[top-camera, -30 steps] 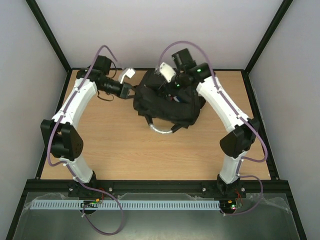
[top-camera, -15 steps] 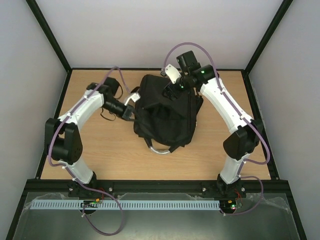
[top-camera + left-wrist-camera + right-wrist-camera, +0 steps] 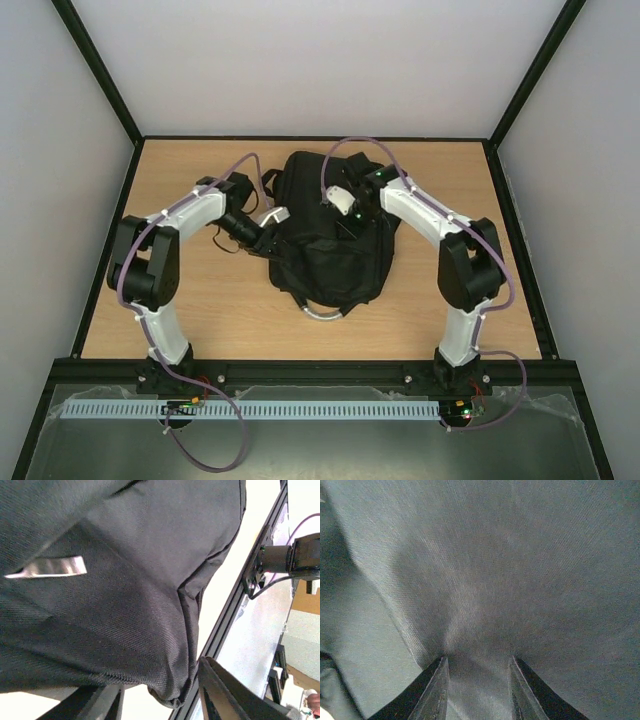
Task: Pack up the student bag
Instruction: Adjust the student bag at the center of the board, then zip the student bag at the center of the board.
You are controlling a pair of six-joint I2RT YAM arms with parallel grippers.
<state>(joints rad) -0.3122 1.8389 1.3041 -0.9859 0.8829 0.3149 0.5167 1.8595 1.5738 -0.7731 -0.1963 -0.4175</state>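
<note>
Black fabric fills both wrist views as your two arms close on the student bag [image 3: 325, 250] from either side. In the overhead view your left arm [image 3: 150, 270] folds sharply at the elbow near the left edge of the worktop [image 3: 210, 320]. Its forearm climbs to the right, and the wrist then turns down to set the left gripper [image 3: 268, 235] against the bag's left flank. Your right arm [image 3: 425, 210] mirrors it, elbow high on the right and forearm reaching up and left, with the right gripper [image 3: 345, 232] pressed onto the bag's upper middle.

In the left wrist view a corner fold of the bag lies between the fingers [image 3: 225, 690]. You cannot tell whether the jaws are clamped on it. A silver strip [image 3: 47, 567] shows on the fabric at upper left. In the right wrist view the jaws stand open over the cloth, with creases fanning out from the fingers [image 3: 437, 690].

The bag lies in the upper centre of the worktop, its top edge near the far edge of the wood. Bare wood lies to the left, to the right and below, down to the black frame rail [image 3: 320, 368].

The bag's long axis runs from the top of the frame to the bottom. Its silver-grey handle loop [image 3: 322, 312] points toward the bottom of the frame.
</note>
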